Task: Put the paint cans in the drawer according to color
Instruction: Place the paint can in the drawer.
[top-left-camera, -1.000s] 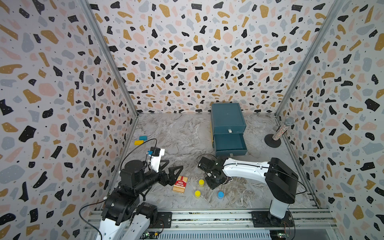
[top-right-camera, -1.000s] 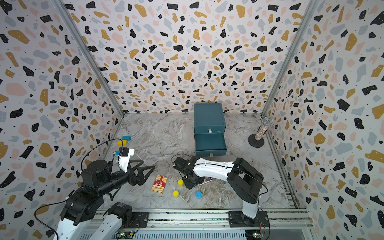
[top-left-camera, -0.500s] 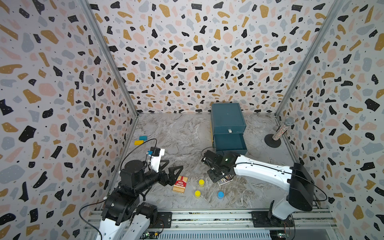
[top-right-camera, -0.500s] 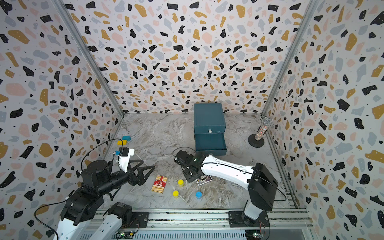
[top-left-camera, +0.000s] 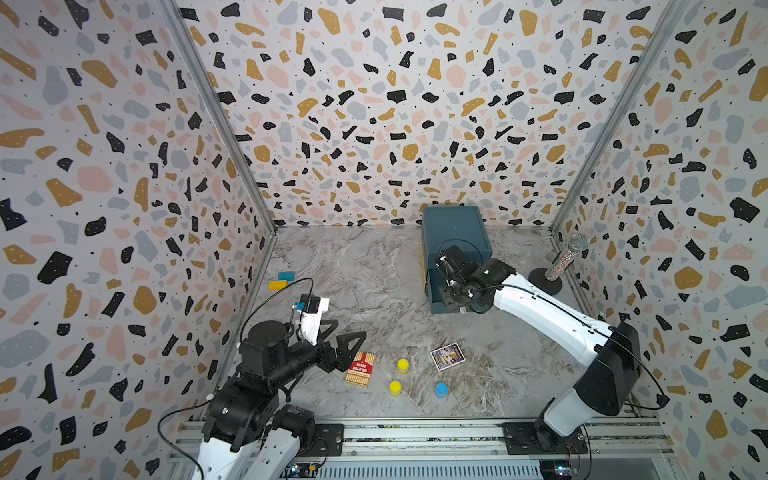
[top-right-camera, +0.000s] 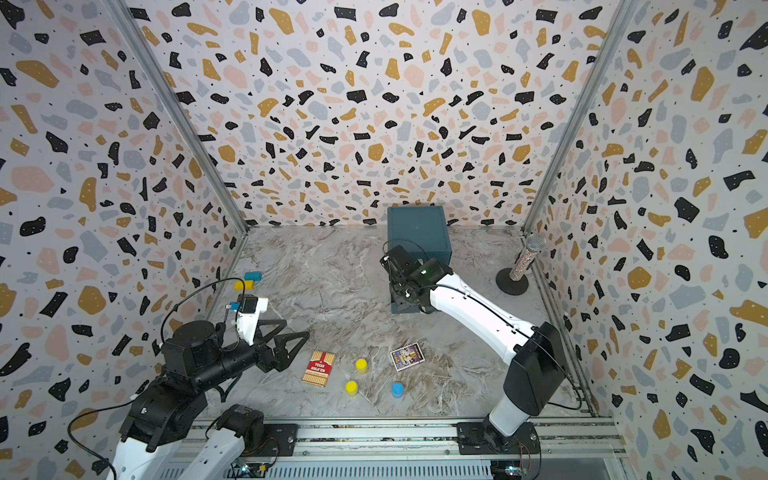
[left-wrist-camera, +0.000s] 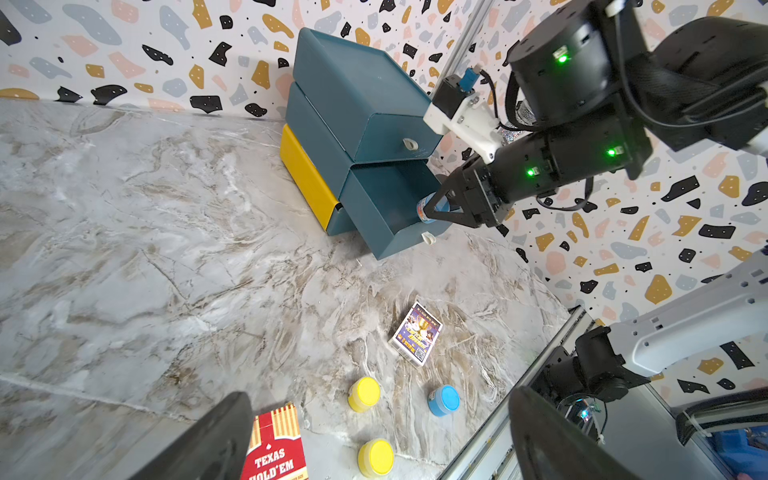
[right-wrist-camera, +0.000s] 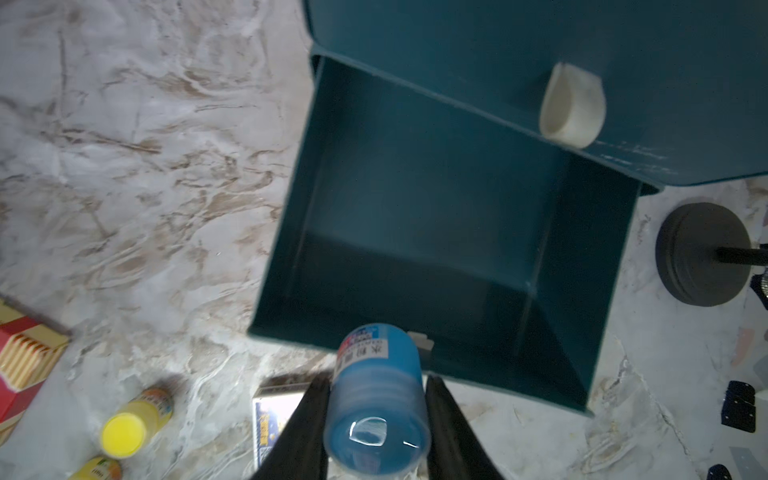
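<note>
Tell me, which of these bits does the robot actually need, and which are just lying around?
Needed: dark teal chest of drawers; small round blue paint pot in the right tool; second blue pot; two yellow pots.
Lying about: red card box; picture card pack; glittery microphone on black stand; yellow block; blue block.

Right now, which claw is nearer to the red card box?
Left. The left claw is open beside the red card box; the right claw is away at the drawer, gripping a blue paint can.

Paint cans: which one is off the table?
The light blue paint can clamped in the right gripper, at the front rim of the open drawer. The two yellow cans and the other light blue can sit on the table.
</note>
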